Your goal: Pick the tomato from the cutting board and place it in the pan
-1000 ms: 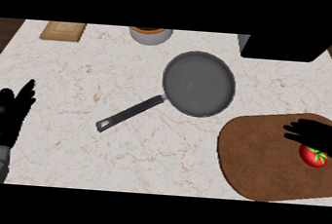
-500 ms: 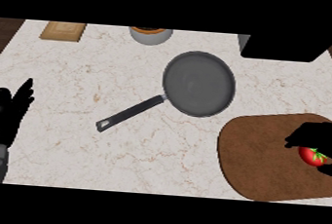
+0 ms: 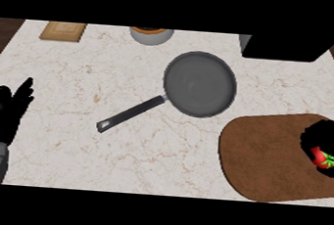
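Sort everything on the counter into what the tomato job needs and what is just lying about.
Job: tomato, cutting board, pan, right hand curled round the tomato.
Lying about: tan wooden block, pale pot, black box; left hand resting open at the left edge.

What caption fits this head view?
Right robot hand curled around red tomato over brown wooden cutting board, grey metal pan nearby.

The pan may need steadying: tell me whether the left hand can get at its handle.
Probably yes: only bare counter lies between the left hand and the pan's handle, which points toward that side.
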Motion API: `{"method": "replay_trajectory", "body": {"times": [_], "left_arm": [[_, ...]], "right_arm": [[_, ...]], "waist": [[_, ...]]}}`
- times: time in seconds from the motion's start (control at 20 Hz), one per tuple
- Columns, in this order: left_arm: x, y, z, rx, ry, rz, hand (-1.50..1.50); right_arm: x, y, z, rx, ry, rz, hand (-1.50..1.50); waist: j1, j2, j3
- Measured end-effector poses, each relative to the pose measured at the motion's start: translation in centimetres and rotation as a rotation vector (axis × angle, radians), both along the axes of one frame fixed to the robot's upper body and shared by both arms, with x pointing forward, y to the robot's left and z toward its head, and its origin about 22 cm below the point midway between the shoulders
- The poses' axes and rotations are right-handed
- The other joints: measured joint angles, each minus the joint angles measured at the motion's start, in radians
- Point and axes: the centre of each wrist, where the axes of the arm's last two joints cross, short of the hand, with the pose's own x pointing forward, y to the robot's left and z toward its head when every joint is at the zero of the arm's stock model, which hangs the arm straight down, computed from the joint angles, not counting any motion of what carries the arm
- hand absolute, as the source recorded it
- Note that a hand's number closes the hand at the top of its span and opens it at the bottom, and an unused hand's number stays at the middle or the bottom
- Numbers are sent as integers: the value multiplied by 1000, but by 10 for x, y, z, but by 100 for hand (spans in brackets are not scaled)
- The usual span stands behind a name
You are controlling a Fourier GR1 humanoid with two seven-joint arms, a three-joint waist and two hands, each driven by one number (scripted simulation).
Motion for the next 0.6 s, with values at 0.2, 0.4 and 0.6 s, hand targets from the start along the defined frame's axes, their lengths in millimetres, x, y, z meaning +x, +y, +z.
{"method": "replay_trajectory", "body": {"times": [0.2,0.4,0.6], "left_arm": [[-9,-1,-3,3,4,14,0],[-17,10,-5,8,17,74,0],[-23,19,-6,11,28,107,0]], "right_arm": [[-11,0,-15,39,12,-218,150],[-32,-14,-37,93,2,-634,150],[-46,-4,-50,175,-92,-948,150]], "waist": [[-20,-7,-2],[-84,-28,-13],[-110,-38,-18]]}}
